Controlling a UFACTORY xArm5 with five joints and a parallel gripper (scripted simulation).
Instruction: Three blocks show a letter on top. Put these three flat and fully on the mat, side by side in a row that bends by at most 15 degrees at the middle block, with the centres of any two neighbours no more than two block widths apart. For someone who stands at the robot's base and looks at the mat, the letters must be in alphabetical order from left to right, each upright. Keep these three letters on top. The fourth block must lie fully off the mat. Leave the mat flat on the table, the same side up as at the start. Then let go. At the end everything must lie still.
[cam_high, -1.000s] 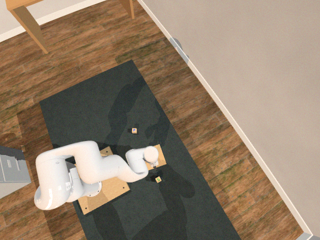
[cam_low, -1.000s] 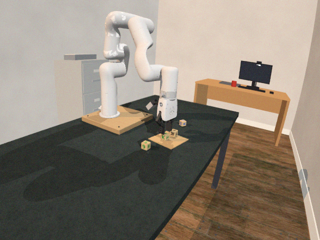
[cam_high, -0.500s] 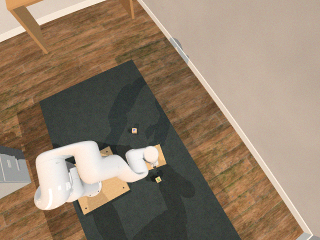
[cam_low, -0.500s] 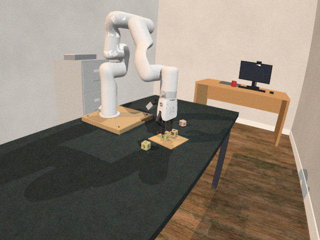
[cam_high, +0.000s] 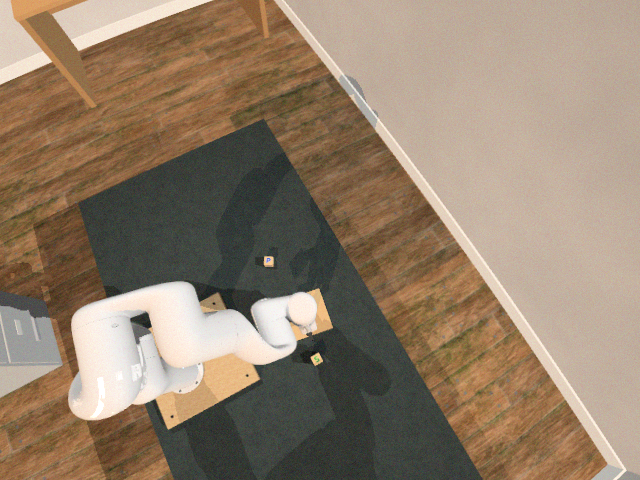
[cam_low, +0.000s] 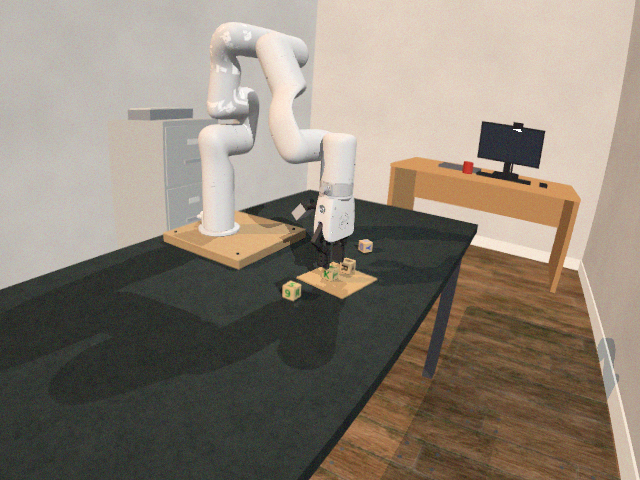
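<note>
A tan mat (cam_low: 343,281) lies on the dark table; it also shows in the overhead view (cam_high: 316,314), partly under my wrist. Two blocks sit on it: one with green letters (cam_low: 330,272) near its middle and one with dark letters (cam_low: 349,265) close behind it. My gripper (cam_low: 327,256) points straight down right over the green-lettered block, with its fingers half open at the block's top. A block with a green S on top (cam_high: 316,359) (cam_low: 291,290) lies off the mat on the near side. A block with a blue P on top (cam_high: 268,261) (cam_low: 365,245) lies off the mat on the far side.
My wooden base plate (cam_low: 235,240) is left of the mat. The table's edge (cam_low: 454,258) runs to the right of the blocks. A desk with a monitor (cam_low: 509,147) and a filing cabinet (cam_low: 178,170) stand away from the table.
</note>
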